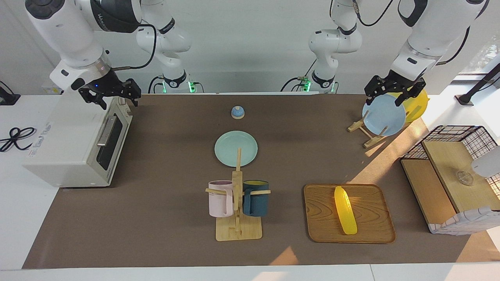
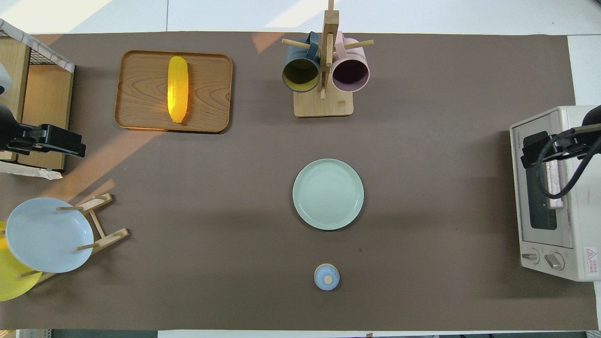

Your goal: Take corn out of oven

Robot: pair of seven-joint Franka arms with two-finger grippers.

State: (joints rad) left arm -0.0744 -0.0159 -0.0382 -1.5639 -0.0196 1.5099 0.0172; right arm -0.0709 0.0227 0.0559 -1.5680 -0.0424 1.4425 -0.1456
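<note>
You can't see into the oven (image 1: 76, 142): its door is closed. The corn (image 1: 345, 210) lies on the wooden tray (image 1: 371, 230), toward the left arm's end of the desk (image 1: 164, 218). Only the facing view shows both claws fully. The right claw (image 1: 110, 95), released, hangs over the oven's top; the left claw (image 1: 393, 90), released, is near the blue plate (image 1: 384, 117). The overhead view cuts both arms off.

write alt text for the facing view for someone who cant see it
A yellow corn lies on a wooden tray, while the white oven stands shut at the right arm's end of the table. The right pincer hangs open over the oven and the left pincer hangs open near a blue plate on a rack.
</note>
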